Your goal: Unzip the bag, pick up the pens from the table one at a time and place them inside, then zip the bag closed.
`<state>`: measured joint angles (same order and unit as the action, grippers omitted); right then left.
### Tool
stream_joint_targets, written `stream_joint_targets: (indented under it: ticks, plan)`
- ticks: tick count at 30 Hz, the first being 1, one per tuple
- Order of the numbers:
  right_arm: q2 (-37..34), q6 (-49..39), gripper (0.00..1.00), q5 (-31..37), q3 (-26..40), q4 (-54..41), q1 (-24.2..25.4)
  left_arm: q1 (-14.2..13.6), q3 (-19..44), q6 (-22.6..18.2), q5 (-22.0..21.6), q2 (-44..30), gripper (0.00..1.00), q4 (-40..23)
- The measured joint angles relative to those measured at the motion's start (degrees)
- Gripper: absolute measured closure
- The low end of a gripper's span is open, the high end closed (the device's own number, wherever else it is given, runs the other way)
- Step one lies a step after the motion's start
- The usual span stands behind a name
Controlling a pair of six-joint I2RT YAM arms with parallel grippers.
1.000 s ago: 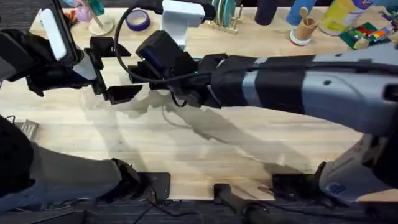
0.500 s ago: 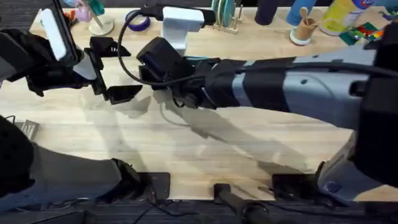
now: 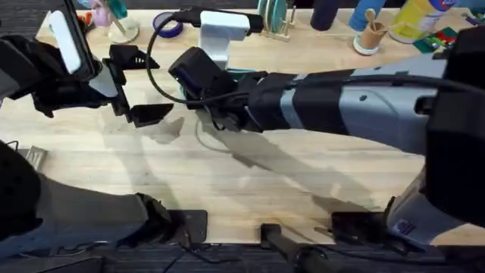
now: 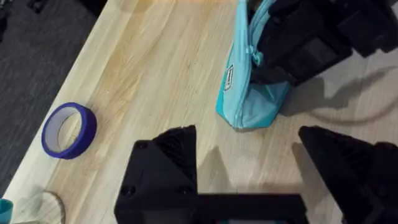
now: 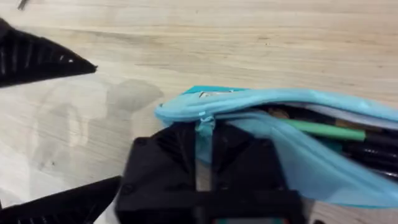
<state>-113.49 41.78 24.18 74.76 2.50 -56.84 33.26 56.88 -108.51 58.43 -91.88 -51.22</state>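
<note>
The job looks near its end: this is the zipping step. The bag (image 5: pixel 280 134) lies on the desk (image 3: pixel 250 182), just past the middle toward 12 o'clock in the overhead view, under the right arm. The pens (image 5: pixel 329 134) are already inside; a green one and some dark ones show through the gap that is still open.

The right claw (image 5: pixel 202 140) is pinched tight on the zipper pull (image 5: pixel 203 122), right at one end of the bag. From here I cannot tell which way the zip closes. If the gap must shut, the next move would be a slow, straight pull along the bag, and the other end may need holding so the soft cloth does not slide.

The right arm reaches from 4 o'clock far across the desk toward 11 o'clock, stretched long and low. The left claw (image 4: pixel 261 165) hangs wide apart at about 9 o'clock, near the bag but not touching it. A blue tape roll (image 4: pixel 68 129) sits off to the side.
</note>
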Motion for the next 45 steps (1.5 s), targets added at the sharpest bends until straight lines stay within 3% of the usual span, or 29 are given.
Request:
stream_joint_targets:
  ticks: [3, 18, 31, 45]
  plan:
    - [0.0, 0.02, 0.961, -0.07, 0.0, 0.07, 0.0, 0.0, 0.0, 0.01, 0.0, 0.0, 0.007, 0.0]
    - [0.33, -0.24, 0.97, -0.22, -0.03, 0.02, 0.13, 0.0, 0.0, 0.0, -0.01, 0.0, 0.008, 0.0]
    - [6.82, -2.51, 0.97, -1.12, -0.44, -2.32, 0.22, 0.0, 0.0, 0.0, 0.0, 0.0, 0.008, 0.0]
    - [8.55, -2.84, 0.97, -1.75, -0.46, -5.11, 1.01, 0.0, -0.01, -0.15, 2.37, 0.0, 0.008, -2.66]
